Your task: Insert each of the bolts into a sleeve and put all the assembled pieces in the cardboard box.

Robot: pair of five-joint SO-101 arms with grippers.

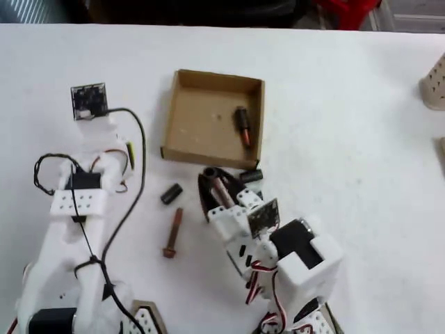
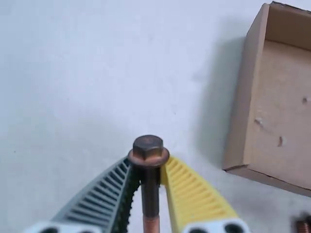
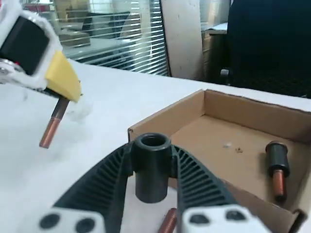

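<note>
My left gripper (image 2: 148,170) is shut on a copper bolt (image 2: 148,151) just under its hex head, held off the table to the left of the cardboard box (image 2: 272,111). From the right wrist view that bolt (image 3: 52,124) hangs shank down from the yellow finger (image 3: 63,77). My right gripper (image 3: 151,167) is shut on an upright black sleeve (image 3: 151,150), its bore facing up, just in front of the box (image 1: 212,118). One assembled bolt-and-sleeve piece (image 1: 242,125) lies inside the box. A loose sleeve (image 1: 171,193) and a loose bolt (image 1: 172,233) lie between the arms.
Another black sleeve (image 1: 252,176) lies at the box's near right corner. A copper bolt (image 3: 167,221) lies on the table under my right gripper. A small circuit board (image 1: 89,101) with a black cable sits at the far left. A perforated beige object (image 1: 434,83) stands at the right edge.
</note>
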